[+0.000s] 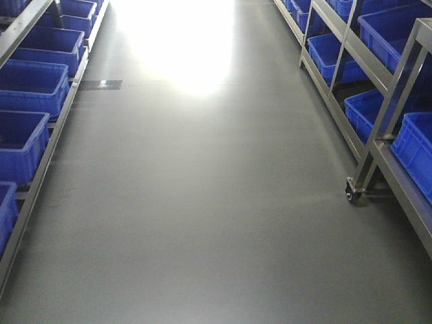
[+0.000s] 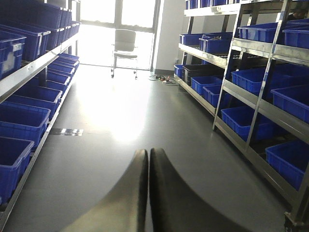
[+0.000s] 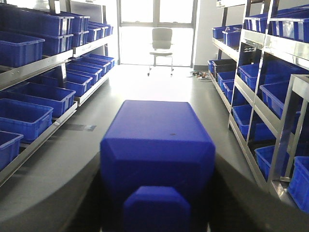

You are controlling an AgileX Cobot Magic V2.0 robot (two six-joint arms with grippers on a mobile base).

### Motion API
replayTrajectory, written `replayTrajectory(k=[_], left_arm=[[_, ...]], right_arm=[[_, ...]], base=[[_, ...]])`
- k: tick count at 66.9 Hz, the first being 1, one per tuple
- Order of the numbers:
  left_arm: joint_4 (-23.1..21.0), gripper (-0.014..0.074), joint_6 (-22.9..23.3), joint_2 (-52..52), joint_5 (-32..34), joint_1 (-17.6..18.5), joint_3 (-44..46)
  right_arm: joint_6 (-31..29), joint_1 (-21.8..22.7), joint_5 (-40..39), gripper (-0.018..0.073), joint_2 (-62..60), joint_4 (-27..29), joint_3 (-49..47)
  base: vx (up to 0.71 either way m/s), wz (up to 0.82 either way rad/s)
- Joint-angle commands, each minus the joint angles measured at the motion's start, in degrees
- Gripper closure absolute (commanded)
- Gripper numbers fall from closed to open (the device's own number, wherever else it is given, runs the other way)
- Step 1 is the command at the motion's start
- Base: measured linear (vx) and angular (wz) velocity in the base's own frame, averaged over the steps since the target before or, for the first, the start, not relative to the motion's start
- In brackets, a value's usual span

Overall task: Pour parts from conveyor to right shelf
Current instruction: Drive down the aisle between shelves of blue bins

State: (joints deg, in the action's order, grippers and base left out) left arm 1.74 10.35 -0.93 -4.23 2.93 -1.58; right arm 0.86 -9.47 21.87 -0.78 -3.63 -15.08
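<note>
Well, the blue part [image 3: 157, 130] sits clamped betw. the right gripper [image 3: 158, 157] fingers, in the aisle left of the right shelf [image 1: 386, 111] (not yet over its bins). Prob. stiff, light, slick plastic; flat sides suit gripping. The left gripper [image 2: 148, 157]: 2 fingers pressed together, empty.

The grey floor [image 1: 216, 202] runs as an aisle between two steel racks, with a flat metal plate [image 1: 101, 84] near its left edge and a chair [image 2: 124, 46] at its far end. The right shelf [image 1: 378, 145] stands on a caster [image 1: 353, 191] at the floor's right edge and carries rows of blue bins [image 1: 413, 145]. The left shelf [image 1: 50, 152] holds the same.
</note>
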Motion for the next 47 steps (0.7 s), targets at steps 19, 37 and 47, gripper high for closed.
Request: replayTrajectory(k=[19,37,47], left_arm=[[-0.49,0.0603,0.25,-0.47,4.23,0.31,-1.23],[-0.49,0.0603,0.25,-0.47,4.23,0.31,-1.23],[-0.49,0.0603,0.25,-0.47,4.23,0.31,-1.23]], right_arm=[[-0.45,0.2,-4.58,0.0564,0.48,-0.37,-1.53],[-0.45,0.2,-4.58,0.0564,0.48,-0.37,-1.53],[-0.45,0.2,-4.58,0.0564,0.48,-0.37,-1.53]], base=[[0.54,-0.09],[0.6,0.07],[0.61,0.11]])
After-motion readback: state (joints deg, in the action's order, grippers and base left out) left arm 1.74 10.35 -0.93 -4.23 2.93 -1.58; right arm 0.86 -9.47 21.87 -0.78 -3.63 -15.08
